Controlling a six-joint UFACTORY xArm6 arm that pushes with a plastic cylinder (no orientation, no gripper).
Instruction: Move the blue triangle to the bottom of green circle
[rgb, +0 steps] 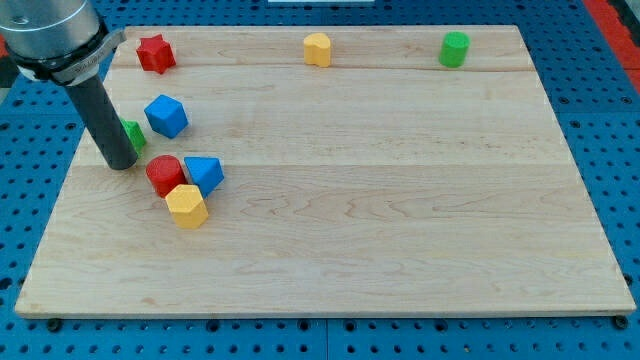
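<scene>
The blue triangle (205, 173) lies at the view's left, touching a red round block (164, 175) on its left and a yellow block (187, 205) below it. The green circle (454, 48) stands far off at the view's top right. My tip (121, 163) rests on the board left of the red round block, some way left of the blue triangle. The rod hides most of a small green block (133, 134) just behind it.
A blue cube-like block (166, 116) sits above the cluster. A red star (155, 53) lies at the top left. A yellow block (317, 49) sits at the top middle. The wooden board (350, 230) lies on a blue perforated table.
</scene>
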